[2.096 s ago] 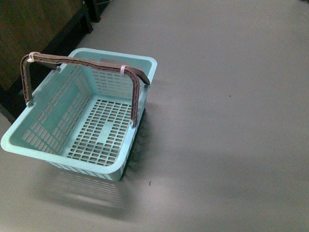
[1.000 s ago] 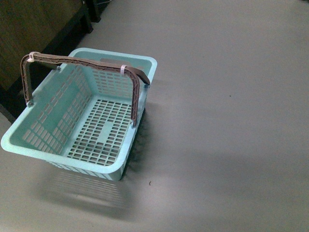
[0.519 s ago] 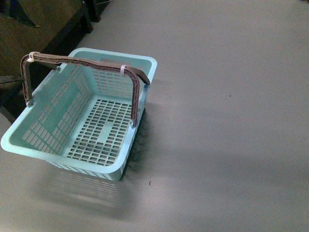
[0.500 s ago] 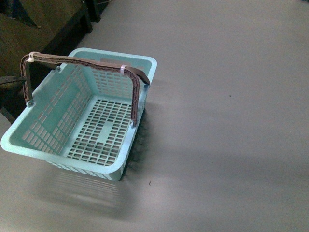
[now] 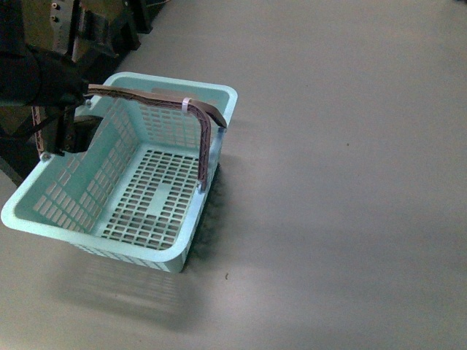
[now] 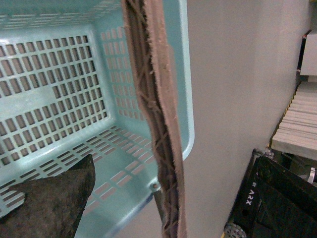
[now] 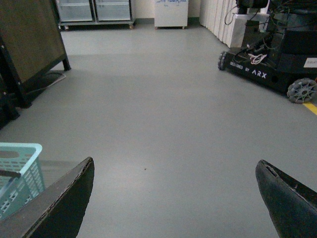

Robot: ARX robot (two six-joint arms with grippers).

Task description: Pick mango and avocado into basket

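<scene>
Left hand (image 5: 60, 130) hovers at the basket's (image 5: 168, 80) 10 o'clock rim beside a handle (image 5: 146, 97); its grip cannot be told. Right hand (image 7: 174, 163) is released, above the floor (image 7: 163, 99).

Blue-green lattice basket (image 5: 153, 197), brown handles (image 5: 146, 96)

The light is dim, cold and even; the grey floor (image 5: 350, 146) looks flat and grainy; the basket (image 5: 219, 95) throws a soft shadow on its near right side. The left arm (image 5: 33, 76) is very dark, slightly blurred; in the right wrist view the far end is brighter, the near fingers (image 7: 59, 203) dark and soft.
</scene>
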